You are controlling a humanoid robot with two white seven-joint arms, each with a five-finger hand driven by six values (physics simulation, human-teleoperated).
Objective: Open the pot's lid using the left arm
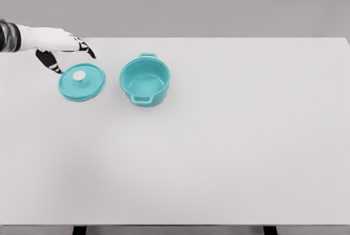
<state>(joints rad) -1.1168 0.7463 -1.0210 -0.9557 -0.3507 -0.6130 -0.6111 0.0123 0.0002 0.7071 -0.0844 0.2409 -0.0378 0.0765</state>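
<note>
So the pot (145,82) is sitting open on the white table (229,147), teal, two side handles, nothing visible inside; the lid (82,82) is laid flat on the table just to the pot's left, knob up, close to the pot but not touching it as far as can be made out. The left hand (63,49) is seen up and behind the lid, coming in from the left edge; its fingers are spread and relaxed, nothing is gripped; the dark fingertips are pointed down toward the lid's far rim, and whether the rim is actually brushed can't be told from this angle. No right arm is shown anywhere.

Judging by how things lie, the opening itself looks done; the lid is off and parked, so the step in hand is read as the let-go and clear-out. What's called for next is probably just the hand being lifted up and away without the lid being nudged into the pot; nothing else seems to be needed.
</note>
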